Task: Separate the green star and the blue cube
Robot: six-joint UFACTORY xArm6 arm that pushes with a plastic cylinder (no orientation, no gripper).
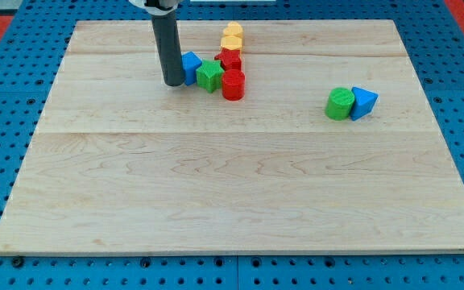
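Camera view shows a wooden worktop [240,201] on a blue perforated base; my tip [173,82] rests on the surface at the left side of the blue cube [190,68], touching it or just beside it, the rod hiding part of the cube; no pincer is fitted, so no open or closed state applies. The green star [209,76] sits against the cube's right side, with a red block [233,84] just beside it to the right, a second red block [230,58] behind that, and a yellow block [232,36] nearer the view's top; this crowding explains the approach from the free left side. A push to the right would probably drive cube and star together; a contact point between the pair appears necessary. A green cylinder [340,104] and a blue wedge-like block [363,102] stand together well apart at the view's right, outside the task.
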